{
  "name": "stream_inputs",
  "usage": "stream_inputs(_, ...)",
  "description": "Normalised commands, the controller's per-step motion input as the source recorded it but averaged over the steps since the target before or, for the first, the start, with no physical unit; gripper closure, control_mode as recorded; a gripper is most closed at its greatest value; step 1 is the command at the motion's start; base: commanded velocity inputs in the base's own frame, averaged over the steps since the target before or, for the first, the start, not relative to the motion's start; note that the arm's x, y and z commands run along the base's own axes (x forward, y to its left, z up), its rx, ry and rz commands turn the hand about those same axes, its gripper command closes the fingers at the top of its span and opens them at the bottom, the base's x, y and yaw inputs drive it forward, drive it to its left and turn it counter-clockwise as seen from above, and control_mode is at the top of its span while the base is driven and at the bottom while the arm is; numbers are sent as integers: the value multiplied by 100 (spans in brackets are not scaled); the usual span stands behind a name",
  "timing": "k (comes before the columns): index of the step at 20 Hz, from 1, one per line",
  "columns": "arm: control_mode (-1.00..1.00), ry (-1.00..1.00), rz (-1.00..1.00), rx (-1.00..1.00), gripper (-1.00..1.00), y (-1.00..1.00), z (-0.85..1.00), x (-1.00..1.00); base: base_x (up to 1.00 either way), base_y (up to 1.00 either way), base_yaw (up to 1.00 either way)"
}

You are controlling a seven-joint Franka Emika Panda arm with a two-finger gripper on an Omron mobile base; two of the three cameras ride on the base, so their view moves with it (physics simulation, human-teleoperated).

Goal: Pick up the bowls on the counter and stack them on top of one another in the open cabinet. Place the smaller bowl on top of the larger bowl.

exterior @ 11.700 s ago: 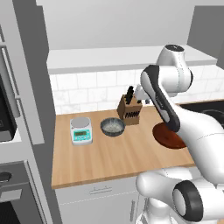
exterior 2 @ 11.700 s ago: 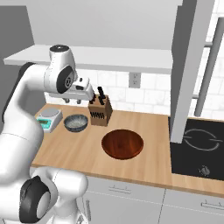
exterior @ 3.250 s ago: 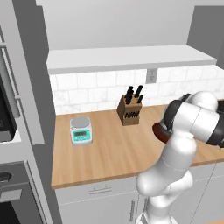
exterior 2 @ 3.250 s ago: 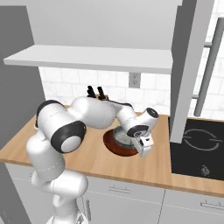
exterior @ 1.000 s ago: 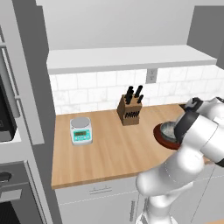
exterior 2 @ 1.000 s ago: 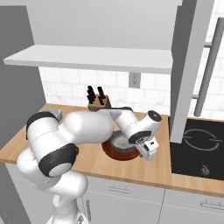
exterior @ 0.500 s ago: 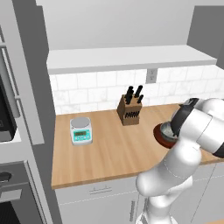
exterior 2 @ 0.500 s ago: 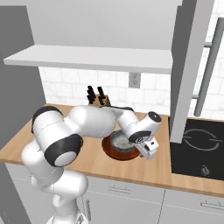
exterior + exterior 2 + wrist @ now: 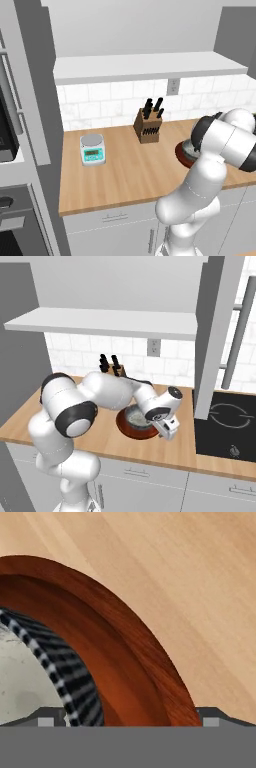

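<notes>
Bowls are sitting nested on the counter (image 9: 100, 443) right under my gripper (image 9: 169, 432), the smaller bowl (image 9: 30, 672) inside the larger bowl (image 9: 130, 662), whose rim is passing between my fingertips (grip state unclear).

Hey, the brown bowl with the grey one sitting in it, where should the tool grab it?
By the larger bowl's outer rim, coming from above on the stove-facing side, one finger inside, one outside. The smaller bowl sits nested in its middle, and the wall is shallow and flared, so likely only that rim strip is free.

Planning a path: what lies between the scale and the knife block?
Bare counter between the scale and knife block, in the left base view.
</notes>
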Motion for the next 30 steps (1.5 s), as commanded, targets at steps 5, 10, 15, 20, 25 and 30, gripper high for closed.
stream_inputs(5, -100, 2, 0, -2, -100, 25, -17, 14, 0, 0, 0)
stream_inputs(10, -100, 6, 0, -1, 100, 28, -14, 12, 0, 0, 0)
stream_inputs(15, -100, 3, 0, 0, 100, 5, 0, -1, 0, 0, 0)
stream_inputs(20, -100, 0, -1, 0, 100, 6, 7, -33, 0, 0, 0)
stream_inputs(25, -100, -8, -11, 0, 100, 5, 34, -62, 0, 0, 0)
stream_inputs(30, -100, -21, -20, 0, 100, 35, 53, -53, 0, 0, 0)
